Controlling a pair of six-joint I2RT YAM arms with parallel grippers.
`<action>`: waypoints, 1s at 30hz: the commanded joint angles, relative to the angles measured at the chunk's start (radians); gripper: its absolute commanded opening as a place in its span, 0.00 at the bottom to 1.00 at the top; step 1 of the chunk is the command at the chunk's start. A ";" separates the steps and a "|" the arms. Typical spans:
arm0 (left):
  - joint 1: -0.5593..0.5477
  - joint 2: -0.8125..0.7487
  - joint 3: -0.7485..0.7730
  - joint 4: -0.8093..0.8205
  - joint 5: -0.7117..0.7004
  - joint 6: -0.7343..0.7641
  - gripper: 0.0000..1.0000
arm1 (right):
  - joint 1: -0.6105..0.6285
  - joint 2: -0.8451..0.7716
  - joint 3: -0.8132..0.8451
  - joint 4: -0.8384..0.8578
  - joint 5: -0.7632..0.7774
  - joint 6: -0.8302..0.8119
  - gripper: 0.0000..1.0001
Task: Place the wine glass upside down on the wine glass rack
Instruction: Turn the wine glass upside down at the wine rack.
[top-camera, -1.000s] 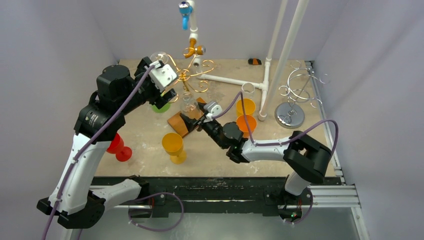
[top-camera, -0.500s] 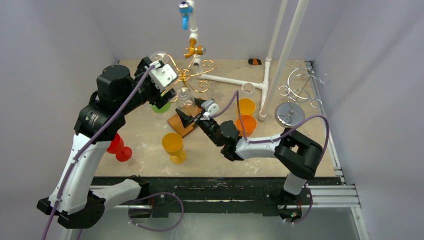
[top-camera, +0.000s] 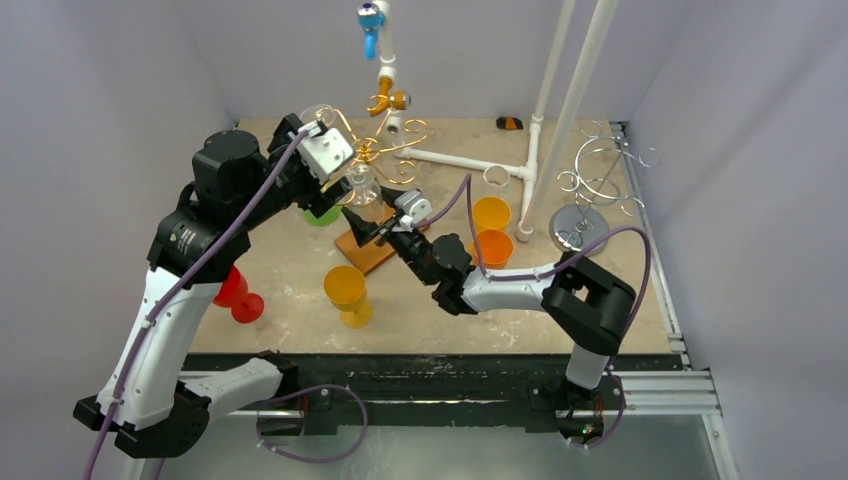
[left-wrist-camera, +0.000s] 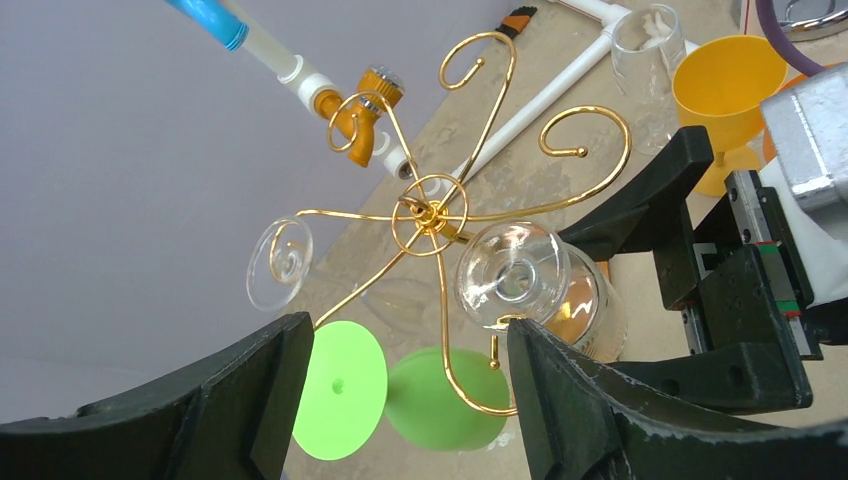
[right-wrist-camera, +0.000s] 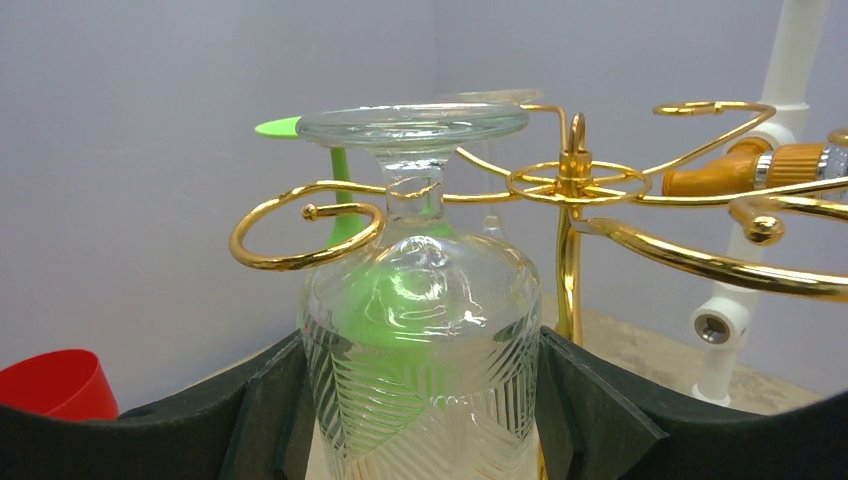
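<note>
**Beige worktop, grey walls: inverted glass at the mouth of a rack hook**

Grey partition walls enclose a beige worktop (top-camera: 300, 290), at the back of which stands the gold wine glass rack (top-camera: 378, 150). We see the clear wine glass (top-camera: 362, 190) already turned upside down, its foot uppermost and its patterned bowl clamped between the jaws of the right gripper (top-camera: 368, 212). The glass is held off the worktop, close against the near side of the rack.

In the right wrist view the foot sits just above the level of the gold arms, and the stem stands right beside one curled hook. We cannot tell whether the stem has entered the hook or only touches it. The left gripper (left-wrist-camera: 405, 340) hovers near the rack with its jaws apart and nothing between them.

A green glass (left-wrist-camera: 340, 390) and a second clear glass (left-wrist-camera: 278, 262) hang inverted from other arms.

We judge the task to be well along: pick-up, inversion and approach are done. What appears to remain is to slide the stem fully along the hook, lower the foot onto the wire, and release. The hold is not yet given up, so nothing confirms that the rack bears the glass.
</note>
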 joint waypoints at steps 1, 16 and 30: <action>-0.002 -0.020 -0.003 0.006 -0.044 -0.003 0.75 | -0.002 0.013 0.077 0.088 -0.022 0.003 0.11; -0.002 -0.022 -0.008 0.003 -0.046 0.001 0.75 | -0.002 0.050 0.137 0.006 -0.099 -0.005 0.11; -0.002 -0.019 -0.003 0.001 -0.049 0.007 0.75 | -0.002 0.066 0.159 -0.062 -0.143 -0.010 0.10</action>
